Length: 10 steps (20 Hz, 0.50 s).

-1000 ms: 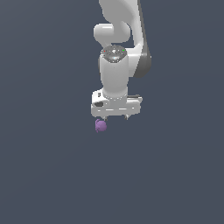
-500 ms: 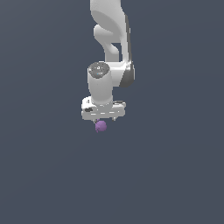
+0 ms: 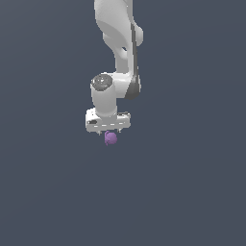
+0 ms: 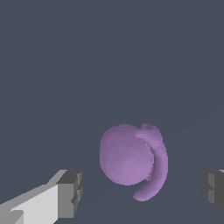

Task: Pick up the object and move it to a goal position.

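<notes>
Purple and rounded, the object [image 4: 129,159] sits on the grey floor between the gripper's [image 4: 142,190] spread fingers [image 4: 70,193], which stand clear of it on both sides. Closing off-centre could catch its curved ridge and squirt it sideways. No writing or labels are visible.

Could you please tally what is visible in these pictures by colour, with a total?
Purple: 1, the lump lying between the open claw's fingers, untouched.
White: 1, the arm with its claw.
Total: 2.
</notes>
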Motion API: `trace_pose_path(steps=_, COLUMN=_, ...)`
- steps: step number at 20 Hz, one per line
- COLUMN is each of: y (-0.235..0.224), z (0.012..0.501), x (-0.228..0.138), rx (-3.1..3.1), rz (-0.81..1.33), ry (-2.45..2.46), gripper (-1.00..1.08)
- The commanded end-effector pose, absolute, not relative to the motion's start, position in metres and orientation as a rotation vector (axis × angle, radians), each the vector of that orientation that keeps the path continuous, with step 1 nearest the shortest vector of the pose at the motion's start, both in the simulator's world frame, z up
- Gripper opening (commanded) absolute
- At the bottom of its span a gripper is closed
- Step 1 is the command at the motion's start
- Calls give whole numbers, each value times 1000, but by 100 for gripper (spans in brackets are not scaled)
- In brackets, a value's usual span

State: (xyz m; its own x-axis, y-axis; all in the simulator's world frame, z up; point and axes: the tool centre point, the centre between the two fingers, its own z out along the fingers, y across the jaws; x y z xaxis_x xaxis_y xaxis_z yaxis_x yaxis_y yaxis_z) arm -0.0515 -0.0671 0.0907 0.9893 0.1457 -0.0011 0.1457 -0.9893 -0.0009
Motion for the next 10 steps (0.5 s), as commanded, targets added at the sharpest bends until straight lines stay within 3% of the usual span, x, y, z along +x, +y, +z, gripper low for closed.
trace_pose_path(steps=1, y=-67, z=91, x=-51, rx=-3132, rz=1, ry=-231, gripper=100)
trace_pose_path(steps=10, y=-67, z=59, x=-53, rx=-3133, rz=0, ry=-234, gripper=100)
